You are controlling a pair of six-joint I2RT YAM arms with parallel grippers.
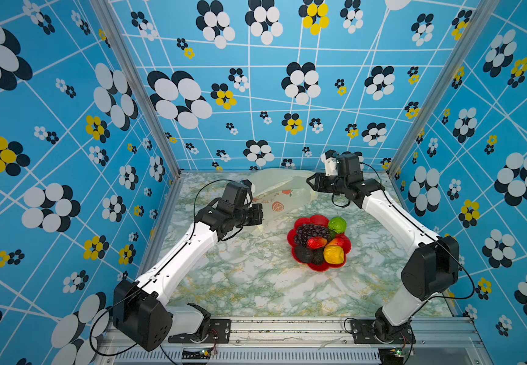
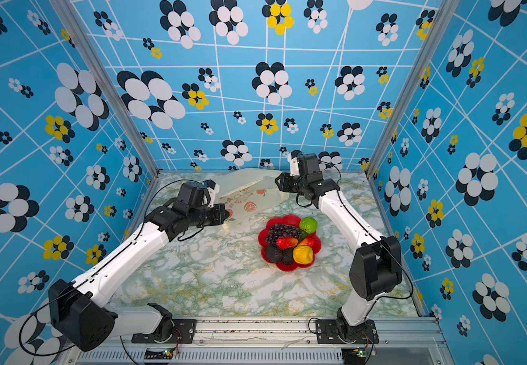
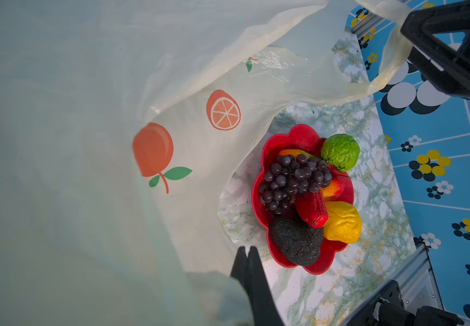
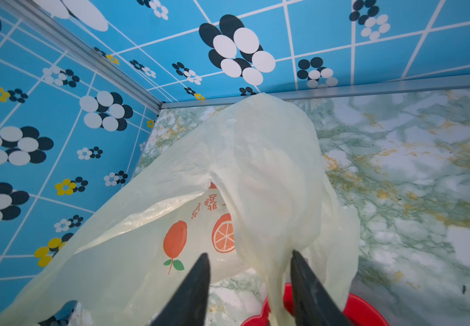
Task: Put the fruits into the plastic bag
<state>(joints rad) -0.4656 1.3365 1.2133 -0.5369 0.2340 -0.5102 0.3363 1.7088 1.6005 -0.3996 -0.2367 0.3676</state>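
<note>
The left gripper [image 3: 247,249] is pressing its fingers [image 3: 252,271] tightly together with no gap between them. The thin film of the plastic bag [image 3: 87,141] is running right up to their tips, so this gripper is pinching the bag's edge. In both top views it is sitting left of centre, at the bag's lower-left side. The right gripper [image 4: 250,252] is holding its fingers [image 4: 197,285] well apart. A twisted strip of the bag is hanging through the gap close to one finger, and neither finger is clamping it. In both top views this gripper is sitting just right of centre in the upper half, at the bag's right end. The bag [image 1: 274,189] is hanging from the left gripper over the upper middle of the marbled table [image 1: 255,284], spread between the two grippers, its orange fruit prints facing up. The fruits are sitting piled on the red flower-shaped plate [image 1: 319,269] just below and right of the bag, outside it. The grape bunch [image 1: 311,232] and the green fruit [image 1: 337,225] are lying toward the bag. The yellow fruit [image 1: 334,254] and the black bumpy fruit [image 1: 306,254] are lying on the lower side of the plate.
</note>
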